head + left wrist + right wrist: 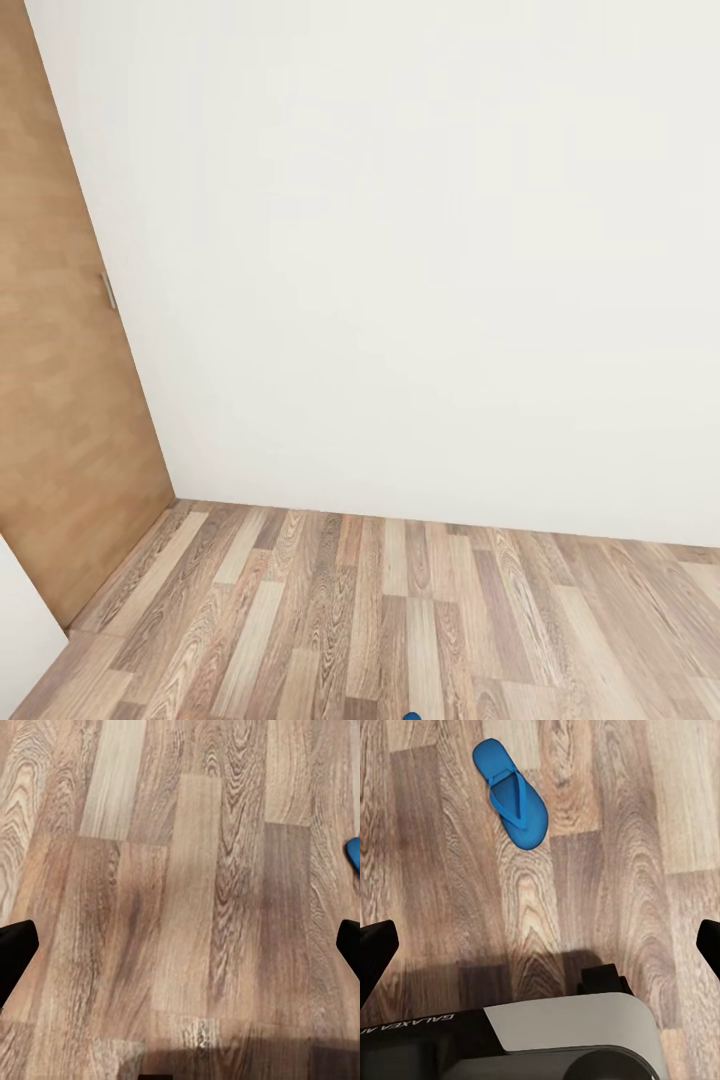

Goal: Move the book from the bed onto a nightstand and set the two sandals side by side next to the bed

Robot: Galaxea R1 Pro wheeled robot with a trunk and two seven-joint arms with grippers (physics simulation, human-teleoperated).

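Observation:
One bright blue sandal (510,793) lies flat on the wood-plank floor (615,832) in the right wrist view, sole down with its thin straps up. My right gripper (540,949) hangs open above the floor, well short of the sandal, its black fingertips (375,949) far apart. A sliver of blue sandal (354,855) shows at the edge of the left wrist view, and a blue speck (411,716) at the head view's bottom edge. My left gripper (180,949) is open over bare planks, holding nothing. The book, bed and nightstand are out of view.
A plain white wall (420,260) stands close ahead, meeting the floor (380,620). A brown wooden door (60,400) with a small metal handle (107,290) lies along the left. My own grey and black base (547,1035) sits below the right gripper.

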